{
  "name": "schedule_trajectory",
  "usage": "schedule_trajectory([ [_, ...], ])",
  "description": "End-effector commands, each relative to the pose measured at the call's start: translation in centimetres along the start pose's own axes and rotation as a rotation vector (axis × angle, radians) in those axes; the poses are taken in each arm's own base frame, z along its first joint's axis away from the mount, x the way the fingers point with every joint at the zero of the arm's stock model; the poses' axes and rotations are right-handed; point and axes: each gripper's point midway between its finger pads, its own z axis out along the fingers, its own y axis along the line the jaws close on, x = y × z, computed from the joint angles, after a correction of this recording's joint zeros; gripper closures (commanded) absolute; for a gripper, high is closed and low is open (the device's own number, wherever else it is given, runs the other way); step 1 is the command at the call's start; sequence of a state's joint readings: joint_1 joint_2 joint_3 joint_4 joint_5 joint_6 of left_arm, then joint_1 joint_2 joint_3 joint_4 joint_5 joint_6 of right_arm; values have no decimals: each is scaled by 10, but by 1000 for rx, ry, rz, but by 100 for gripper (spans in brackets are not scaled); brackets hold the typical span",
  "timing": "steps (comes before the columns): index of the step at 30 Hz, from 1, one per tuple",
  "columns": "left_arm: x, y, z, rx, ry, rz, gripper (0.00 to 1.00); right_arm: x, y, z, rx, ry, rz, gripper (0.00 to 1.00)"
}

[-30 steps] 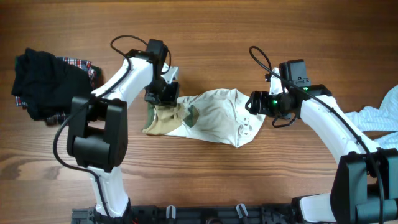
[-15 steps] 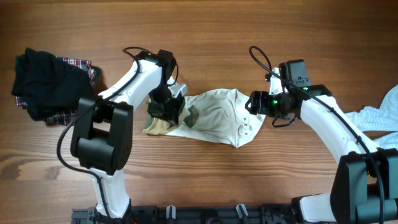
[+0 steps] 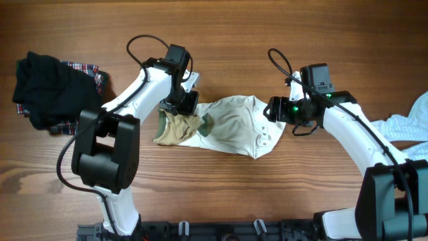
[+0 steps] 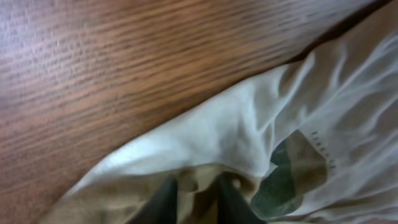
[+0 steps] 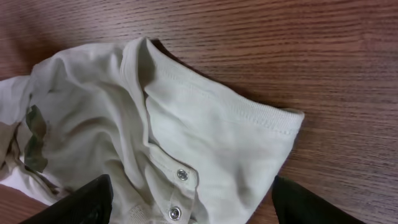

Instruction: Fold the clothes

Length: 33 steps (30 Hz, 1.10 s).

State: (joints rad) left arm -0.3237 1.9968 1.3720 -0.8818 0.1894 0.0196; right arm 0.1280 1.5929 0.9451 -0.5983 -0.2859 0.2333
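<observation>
The white T-shirt lies crumpled at the table's middle, with its khaki-tan sleeve at its left end and the green-brown print beside that. My left gripper is over the sleeve. In the left wrist view its fingers are nearly together with tan cloth below them, not yet pinched. My right gripper is at the shirt's right end. In the right wrist view it is open, its fingers wide on either side of the collar and snap placket.
A black garment lies heaped over a red-plaid piece at the far left. A pale-blue piece lies at the right edge. Bare wood surrounds the shirt.
My left gripper dipped forward onto the tan sleeve, then drew back toward the far side. The sleeve now lies more spread. The right arm has not moved.
</observation>
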Motion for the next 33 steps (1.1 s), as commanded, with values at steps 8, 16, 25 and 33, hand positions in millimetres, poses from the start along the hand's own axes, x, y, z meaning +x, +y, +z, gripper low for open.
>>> schedule_trajectory([
  [8, 74, -59, -9, 189, 292, -30, 96, -6, -2, -2, 14, -15, 4, 18],
  [16, 19, -39, -54, 184, -4, -131, 90, -7, 12, -3, -69, -13, -84, 17],
  [25, 52, -6, 13, 62, 79, -151, 89, -26, 40, 1, -222, -86, -195, 21],
  [33, 60, -4, 22, 61, 89, -154, 89, -15, 81, 25, -367, 85, 302, 38],
])
